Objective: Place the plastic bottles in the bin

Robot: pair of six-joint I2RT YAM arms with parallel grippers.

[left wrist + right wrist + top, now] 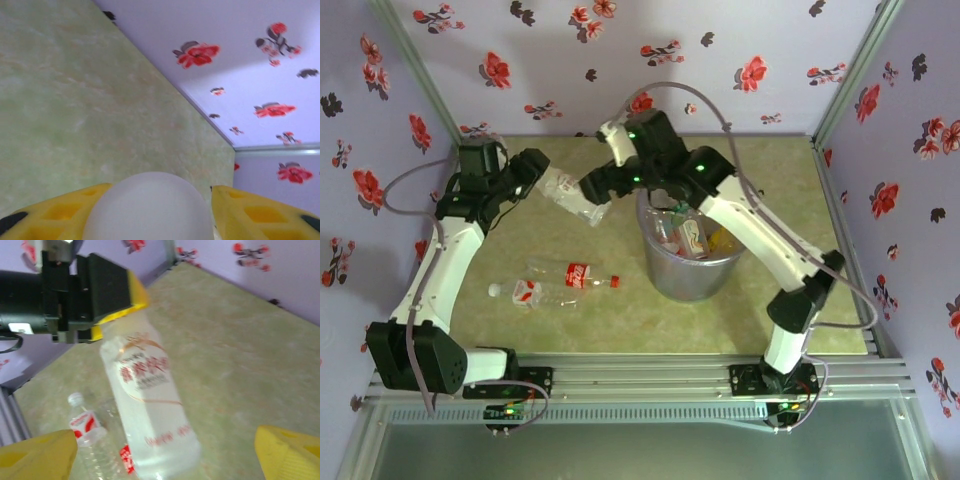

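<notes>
My left gripper [538, 172] is shut on the neck end of a clear bottle with a white label [567, 196], holding it in the air left of the bin [685, 280]. In the left wrist view the bottle's whitish rounded end [150, 207] sits between the yellow fingers [55, 215]. My right gripper [165, 460] is open wide, short of the bottle's other end [150, 405], its pads clear of the bottle. The left gripper [117, 315] grips the bottle's top in the right wrist view. Two clear bottles lie on the table: one red-capped [577, 273], one white-capped [532, 292]. Several bottles [690, 235] lie inside the bin.
The green tabletop [520, 240] is walled by floral panels at the back and sides. The right arm [760, 240] arches over the bin's far rim. A metal rail [650, 375] runs along the near edge.
</notes>
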